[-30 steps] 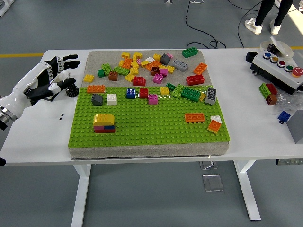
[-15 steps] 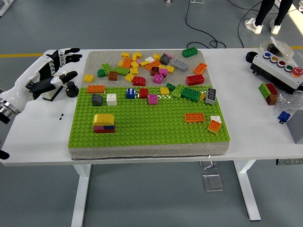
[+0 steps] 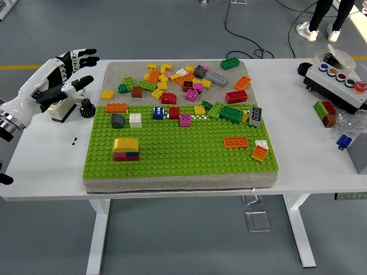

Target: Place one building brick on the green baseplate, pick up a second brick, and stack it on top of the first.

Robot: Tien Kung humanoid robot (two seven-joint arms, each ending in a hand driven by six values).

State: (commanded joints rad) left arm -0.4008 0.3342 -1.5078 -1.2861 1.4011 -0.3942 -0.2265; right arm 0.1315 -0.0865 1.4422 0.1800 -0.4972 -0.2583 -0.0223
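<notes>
White table (image 3: pixel 51 166), stacked bricks (image 3: pixel 126 149) well right of left hand (image 3: pixel 60 80).

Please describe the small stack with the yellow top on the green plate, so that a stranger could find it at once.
Start at the green baseplate that covers the near half of the grey mat. In its near-left part, apart from all other bricks, stands a small stack. Its rounded yellow top over red and blue layers sets it apart; the nearby bricks are all single.

A white rectangular worktop (image 3: pixel 46 172) is carrying a grey box with coloured round buttons (image 3: pixel 338 83) at three o'clock. A small black toothed gear (image 3: pixel 86 107) is lying at nine o'clock. At one o'clock, a person's legs in white shoes (image 3: pixel 320 26) are standing on the grey floor (image 3: pixel 172 28).
</notes>
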